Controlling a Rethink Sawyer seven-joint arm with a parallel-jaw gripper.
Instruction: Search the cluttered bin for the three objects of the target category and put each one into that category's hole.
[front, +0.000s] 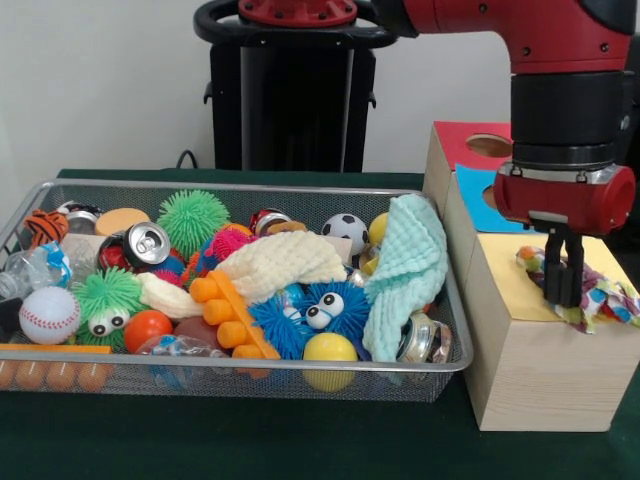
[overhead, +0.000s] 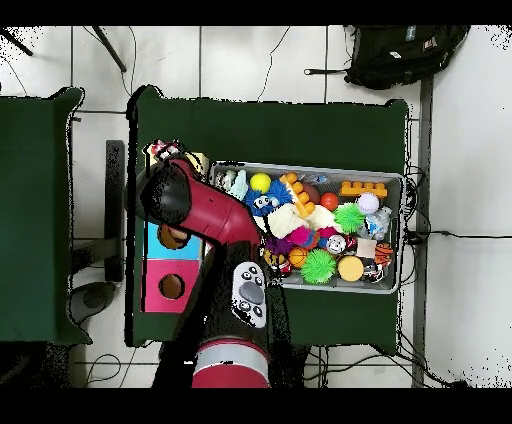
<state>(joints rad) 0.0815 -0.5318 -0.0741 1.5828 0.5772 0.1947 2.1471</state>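
Note:
My gripper (front: 563, 296) hangs over the yellow paper top (front: 512, 285) of the largest pale wooden box (front: 535, 375), to the right of the bin. Its fingers stand close together, shut on a white dotted fabric piece (front: 603, 296) that rests bunched on the yellow top around the fingertips. The hole is hidden under the fabric and gripper. In the overhead view the fabric (overhead: 164, 152) shows beside the arm's end, and the gripper itself is hidden. The wire-mesh bin (front: 300, 366) is full of toys. I see no other dotted piece in it.
A mint-green waffle cloth (front: 410, 270) drapes over the bin's right end and a cream waffle cloth (front: 285, 262) lies mid-bin among spiky balls, cans and balls. Blue-topped (front: 480, 198) and red-topped (front: 462, 140) boxes stand behind the yellow one. The bin's rim (overhead: 401, 230) shows overhead.

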